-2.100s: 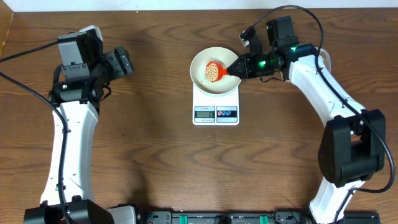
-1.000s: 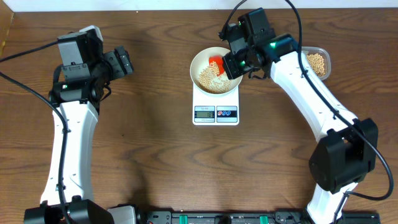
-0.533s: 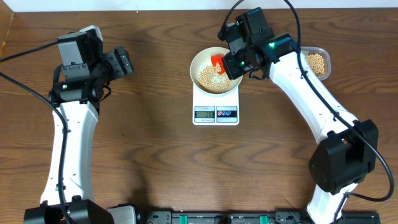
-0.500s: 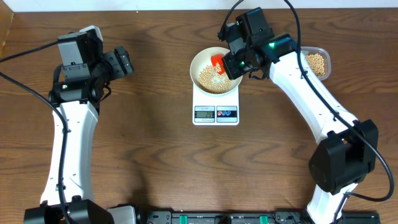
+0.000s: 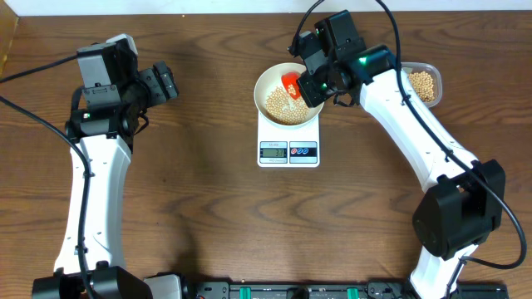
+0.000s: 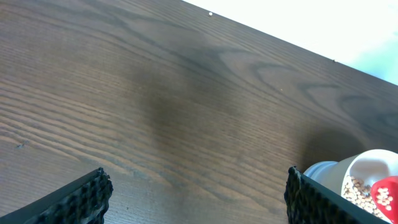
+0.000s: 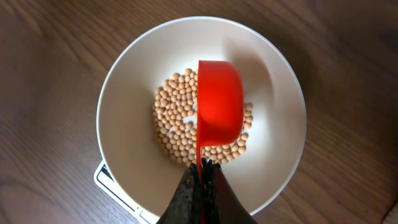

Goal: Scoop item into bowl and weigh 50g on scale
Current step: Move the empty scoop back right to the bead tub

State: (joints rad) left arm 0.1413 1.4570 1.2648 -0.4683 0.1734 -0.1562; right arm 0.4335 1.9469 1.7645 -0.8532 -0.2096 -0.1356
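Note:
The white bowl point(image 5: 264, 83) stands on the white scale point(image 5: 288, 151) and holds a pile of pale-yellow beans point(image 5: 281, 105). My right gripper point(image 5: 314, 83) is shut on the handle of a red scoop point(image 5: 290, 82), which is turned on its side over the bowl. In the right wrist view the scoop point(image 7: 219, 109) hangs over the beans point(image 7: 173, 124) inside the bowl point(image 7: 124, 130), its handle pinched in my right gripper point(image 7: 201, 168). My left gripper point(image 5: 163, 81) is open and empty, far left; in the left wrist view it point(image 6: 196, 193) is above bare table.
A clear tub of beans point(image 5: 424, 83) stands right of the bowl, behind the right arm. The bowl's edge point(image 6: 364, 180) shows at the right of the left wrist view. The scale's display point(image 5: 273, 150) faces the front.
The scoop went from level and full over the bowl to tipped on its side, and the beans now lie in the bowl. The left arm has not moved.

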